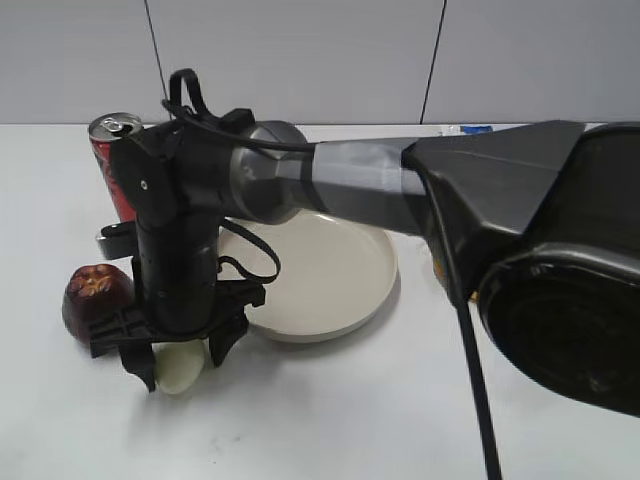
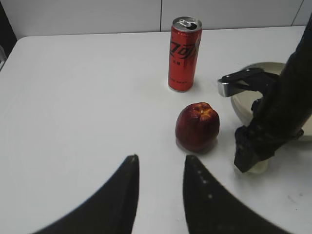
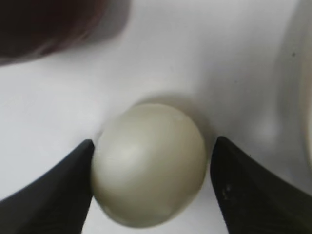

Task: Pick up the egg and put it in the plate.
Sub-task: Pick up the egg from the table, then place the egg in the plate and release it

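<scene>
Biggest risk — egg (image 3: 148, 163) squirting out sideways on closure: smooth, rounded, nothing flat for the fingertips to bite. Could roll into apple (image 1: 95, 297) just beside it, or crack under too much squeeze. Lift too low and could clip the plate (image 1: 330, 275) rim on the way over.

Plate: wide, round, shallow, beige-grey, raised rim, plain matte look; sits near the egg, to its right in the exterior view. Table (image 1: 350, 420): flat white, slick-looking. Can (image 2: 184, 54): red cylinder, glossy metal, top open, standing well behind. Apple: dark red, dimpled top, slightly wrinkled skin. Egg: small oval, pale cream, satiny, resting on the table.

Right gripper (image 3: 151, 165): down around the egg, jaws parted, left finger touching or nearly so, right one with a gap — not yet holding. Left gripper (image 2: 161, 195): parted, empty, hovering apart from the objects.
</scene>
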You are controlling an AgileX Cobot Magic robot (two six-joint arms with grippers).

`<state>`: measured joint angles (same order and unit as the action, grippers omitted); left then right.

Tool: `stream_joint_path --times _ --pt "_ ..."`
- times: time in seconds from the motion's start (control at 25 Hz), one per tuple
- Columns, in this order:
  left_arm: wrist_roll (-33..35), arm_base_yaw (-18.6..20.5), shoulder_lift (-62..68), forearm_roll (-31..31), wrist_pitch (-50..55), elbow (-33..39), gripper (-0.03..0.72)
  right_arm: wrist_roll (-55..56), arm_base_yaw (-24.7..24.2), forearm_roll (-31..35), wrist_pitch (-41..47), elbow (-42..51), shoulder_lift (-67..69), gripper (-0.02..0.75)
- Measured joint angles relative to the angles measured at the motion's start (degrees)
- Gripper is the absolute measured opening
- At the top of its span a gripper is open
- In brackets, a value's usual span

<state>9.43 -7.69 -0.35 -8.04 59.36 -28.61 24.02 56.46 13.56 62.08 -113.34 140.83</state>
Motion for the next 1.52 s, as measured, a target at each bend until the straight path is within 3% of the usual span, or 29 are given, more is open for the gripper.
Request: stream_joint_path --times 0.12,0.32,0.6,1.04,1.4,1.52 --pt "0.0 0.0 0.0 0.0 0.0 0.0 0.230 0.0 0.0 -0.3 0.9 -1.6 0.3 0.455" --pt "0.0 0.0 0.0 0.0 0.0 0.0 0.230 -1.9 0.0 -2.6 5.0 -8.9 0.3 0.455" --pt "0.0 0.0 0.0 0.0 0.0 0.0 0.230 -4.7 -2.1 -15.4 7.0 -18.2 0.0 0.455" --pt "0.0 0.0 0.0 0.0 0.0 0.0 0.230 -10.7 -13.2 -9.1 7.2 -9.3 -0.4 0.455" --pt "0.0 0.0 0.0 0.0 0.0 0.0 0.230 -11.7 -15.3 -5.8 7.4 -5.5 -2.2 0.457" --pt "0.0 0.0 0.0 0.0 0.0 0.0 0.230 -12.2 -15.3 -5.5 7.4 -5.4 -2.2 0.599"
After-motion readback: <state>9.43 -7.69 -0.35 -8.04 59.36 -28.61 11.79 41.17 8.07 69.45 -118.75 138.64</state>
